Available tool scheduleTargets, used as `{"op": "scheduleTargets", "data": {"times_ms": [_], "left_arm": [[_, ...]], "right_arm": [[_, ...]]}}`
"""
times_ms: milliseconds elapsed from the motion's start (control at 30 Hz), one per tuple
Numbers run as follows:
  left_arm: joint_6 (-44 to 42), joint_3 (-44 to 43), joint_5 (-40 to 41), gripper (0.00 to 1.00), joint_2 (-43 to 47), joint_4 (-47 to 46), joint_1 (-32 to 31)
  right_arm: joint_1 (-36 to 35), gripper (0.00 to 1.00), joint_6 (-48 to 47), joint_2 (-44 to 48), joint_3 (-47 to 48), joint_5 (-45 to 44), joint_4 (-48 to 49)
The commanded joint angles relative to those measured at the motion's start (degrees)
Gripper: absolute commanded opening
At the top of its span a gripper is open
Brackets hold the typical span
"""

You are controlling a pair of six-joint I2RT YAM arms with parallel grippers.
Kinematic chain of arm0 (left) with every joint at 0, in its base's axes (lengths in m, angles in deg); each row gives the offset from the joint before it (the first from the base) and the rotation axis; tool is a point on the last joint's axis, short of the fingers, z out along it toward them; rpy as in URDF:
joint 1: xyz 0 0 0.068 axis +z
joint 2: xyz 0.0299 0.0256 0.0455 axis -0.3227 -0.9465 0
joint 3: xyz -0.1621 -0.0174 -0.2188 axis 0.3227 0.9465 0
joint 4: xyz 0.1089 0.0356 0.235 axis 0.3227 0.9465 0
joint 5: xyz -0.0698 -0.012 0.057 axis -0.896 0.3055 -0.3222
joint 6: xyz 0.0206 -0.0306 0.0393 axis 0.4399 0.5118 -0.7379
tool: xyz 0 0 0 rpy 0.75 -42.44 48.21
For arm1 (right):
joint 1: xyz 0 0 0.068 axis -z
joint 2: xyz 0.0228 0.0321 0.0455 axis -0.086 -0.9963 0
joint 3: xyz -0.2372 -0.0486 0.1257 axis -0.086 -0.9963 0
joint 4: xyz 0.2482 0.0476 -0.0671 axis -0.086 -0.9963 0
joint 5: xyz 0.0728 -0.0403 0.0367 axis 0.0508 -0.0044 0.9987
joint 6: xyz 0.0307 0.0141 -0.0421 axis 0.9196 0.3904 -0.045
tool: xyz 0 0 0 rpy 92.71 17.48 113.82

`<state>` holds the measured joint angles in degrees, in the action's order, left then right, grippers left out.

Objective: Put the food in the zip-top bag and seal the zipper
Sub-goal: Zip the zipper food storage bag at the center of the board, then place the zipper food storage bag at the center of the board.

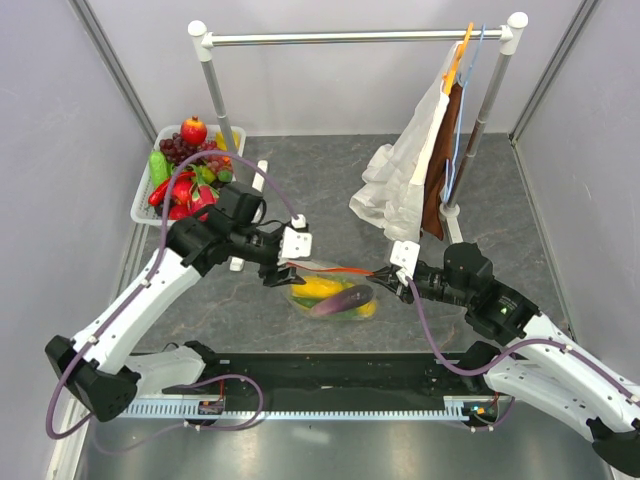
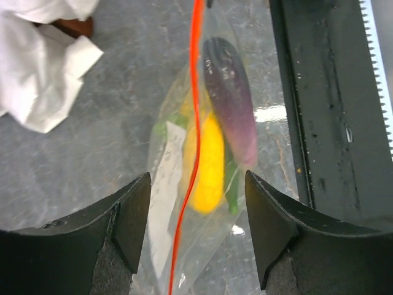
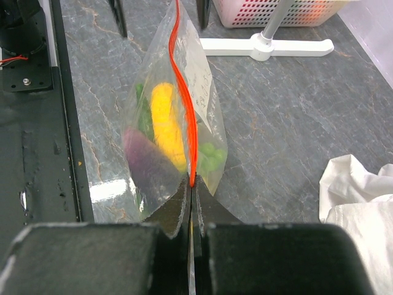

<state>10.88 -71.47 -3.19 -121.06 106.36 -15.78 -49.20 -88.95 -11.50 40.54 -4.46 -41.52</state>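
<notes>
The clear zip-top bag (image 1: 335,296) hangs stretched between my two grippers just above the table. Inside it are a purple eggplant (image 2: 230,104), a yellow fruit (image 2: 209,163) and green grapes (image 3: 212,157). The orange-red zipper (image 1: 340,270) runs along its top edge; it also shows in the left wrist view (image 2: 195,92) and the right wrist view (image 3: 183,92). The white slider does not show. My right gripper (image 3: 191,184) is shut on the zipper's right end. My left gripper (image 2: 198,179) is open, its jaws standing wide on either side of the bag's left end.
A white basket (image 1: 143,200) with more toy fruit stands at the back left. A clothes rack (image 1: 350,38) holds a white cloth (image 1: 405,185) on a hanger at the back right. Its foot (image 3: 264,44) lies behind the bag. A black rail (image 1: 340,375) runs along the near edge.
</notes>
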Motion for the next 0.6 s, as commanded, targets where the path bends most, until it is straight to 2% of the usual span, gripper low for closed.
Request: {"op": "scheduleTargets", "data": {"times_ms": [0,100,200,233,300,333,400,433,467,567], "left_arm": [[2.58,1.55,0.84,0.69,-1.87,-2.94,-3.0],[2.58,2.69,0.93,0.68,-2.84,-3.29,-3.8],[3.1,3.48,1.19,0.58,-3.63,-3.9,-4.59],[3.63,3.48,1.19,0.48,-3.98,-3.99,-4.68],[5.56,2.61,0.67,0.34,-4.68,-4.52,-4.59],[6.61,2.26,0.58,0.18,-4.86,-5.13,-4.68],[10.73,0.76,1.8,0.03,-5.65,-6.45,-4.68],[12.41,0.06,4.16,0.02,-6.17,-8.28,-4.59],[13.73,-1.6,5.58,0.02,-6.87,-8.82,-4.41],[16.11,-6.34,11.47,0.02,-10.48,-9.88,-3.63]], "right_arm": [[0.06,0.0,-0.9,0.72,1.89,0.82,0.57],[0.06,0.0,-0.81,0.9,1.8,0.73,0.39],[0.06,0.0,-0.55,0.99,1.72,0.9,0.39],[0.15,0.0,-0.46,0.9,1.72,1.08,0.39],[0.06,0.0,-0.37,0.99,1.63,1.17,0.57],[0.06,0.0,-0.37,1.07,1.63,0.99,0.48],[0.06,0.02,0.07,0.99,1.71,0.64,0.39],[0.06,0.1,0.51,0.9,1.8,0.47,0.3],[0.06,0.31,1.47,0.81,2.67,0.55,-0.31],[0.06,0.69,3.4,0.28,4.87,1.87,-1.8]]}}
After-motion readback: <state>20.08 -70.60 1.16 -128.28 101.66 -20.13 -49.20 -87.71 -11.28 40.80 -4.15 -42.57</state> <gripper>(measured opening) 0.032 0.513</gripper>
